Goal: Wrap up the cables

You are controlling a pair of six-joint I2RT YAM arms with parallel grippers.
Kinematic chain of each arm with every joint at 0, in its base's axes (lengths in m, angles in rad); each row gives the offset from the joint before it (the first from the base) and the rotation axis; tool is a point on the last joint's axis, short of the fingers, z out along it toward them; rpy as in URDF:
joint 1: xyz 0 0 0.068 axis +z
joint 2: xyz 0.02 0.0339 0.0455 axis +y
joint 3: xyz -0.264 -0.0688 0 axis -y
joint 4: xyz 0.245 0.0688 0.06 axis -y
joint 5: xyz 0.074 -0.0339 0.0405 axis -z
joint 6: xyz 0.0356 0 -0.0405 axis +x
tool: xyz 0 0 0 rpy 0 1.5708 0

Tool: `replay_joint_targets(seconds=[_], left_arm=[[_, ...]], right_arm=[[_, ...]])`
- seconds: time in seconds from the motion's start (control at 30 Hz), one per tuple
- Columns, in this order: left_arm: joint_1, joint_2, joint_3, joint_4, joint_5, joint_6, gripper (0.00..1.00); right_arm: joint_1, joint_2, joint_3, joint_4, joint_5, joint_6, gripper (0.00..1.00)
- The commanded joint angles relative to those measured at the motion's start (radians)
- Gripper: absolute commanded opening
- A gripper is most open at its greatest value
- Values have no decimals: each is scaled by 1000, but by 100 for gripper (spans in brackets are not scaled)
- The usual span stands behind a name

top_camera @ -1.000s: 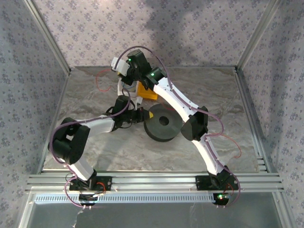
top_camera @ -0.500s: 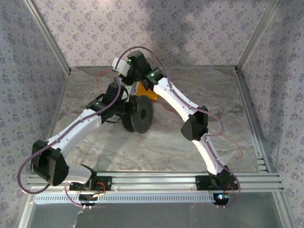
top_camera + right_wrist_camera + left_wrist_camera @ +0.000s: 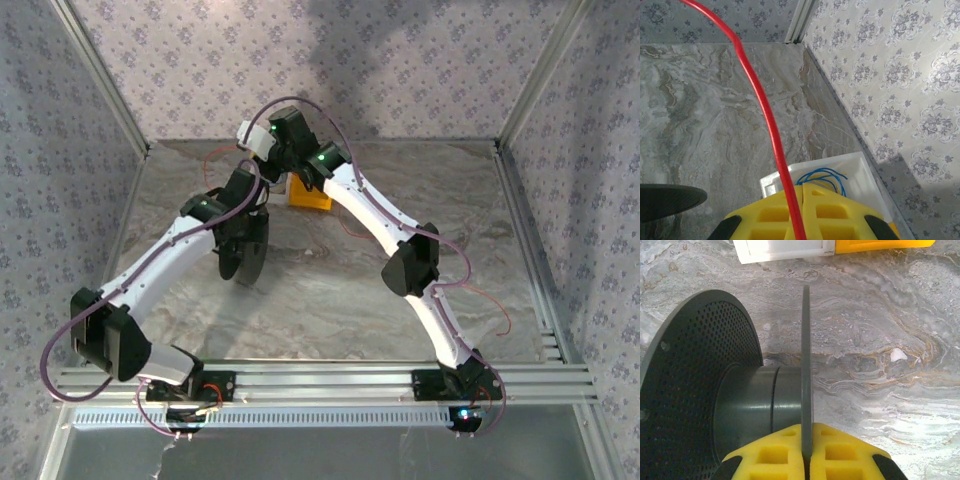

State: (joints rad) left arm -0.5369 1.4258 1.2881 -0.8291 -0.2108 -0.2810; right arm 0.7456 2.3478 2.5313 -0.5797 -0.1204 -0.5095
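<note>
Left gripper: jaws clamped on the thin edge of one flange of the spool. The spool stands on edge, its axle roughly level. We judge the grip is on the rim so that the hub stays open to take wire. From above, the spool hangs under the left wrist over the table. We cannot tell whether it touches the surface.

Right gripper: jaws closed on the red wire, which runs up out of the pads and away toward the far corner. We take this pinch as a guide hold, to feed the strand and keep it taut.

Where the wire lies: a red loop sits on the table near the back left, and another strand lies beside the right arm. The hub in the left wrist view is bare grey, so by our reading no turns are on it yet.

Just beyond the right gripper sits a white tray with blue wires in it. A yellow box is near the back of the table.

Next need, as we judge it: bring wire and hub together. The risk is the strand slipping off the flange.
</note>
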Motion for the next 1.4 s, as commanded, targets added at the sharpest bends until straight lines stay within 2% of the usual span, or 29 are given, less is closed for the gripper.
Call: replay_joint_targets(seconds=[0.0, 0.1, 0.6, 0.73, 0.93, 1.0, 1.1, 1.2, 1.37], left_arm=[[1, 28, 32, -48, -36, 2, 0], [1, 30, 40, -49, -35, 1, 1], [34, 18, 128, -88, 7, 57, 52], [43, 6, 195, -136, 10, 79, 59], [80, -72, 285, -227, 9, 98, 60], [121, -122, 278, -252, 30, 98, 56], [204, -199, 215, -293, 74, 106, 44], [279, -250, 112, -320, 133, 115, 43], [288, -284, -48, -273, 228, 65, 38]], right_arm=[[-6, -59, -16, -10, -18, 28, 0], [-7, -63, -23, -9, -20, 31, 0], [-12, -105, -96, 12, -33, 46, 0], [-17, -132, -143, 28, -43, 58, 0], [-16, -194, -250, 62, -82, 76, 0], [-13, -217, -296, 74, -97, 84, 0], [0, -256, -375, 99, -105, 89, 0], [13, -292, -454, 132, -104, 91, 0], [18, -308, -494, 150, -97, 100, 0]])
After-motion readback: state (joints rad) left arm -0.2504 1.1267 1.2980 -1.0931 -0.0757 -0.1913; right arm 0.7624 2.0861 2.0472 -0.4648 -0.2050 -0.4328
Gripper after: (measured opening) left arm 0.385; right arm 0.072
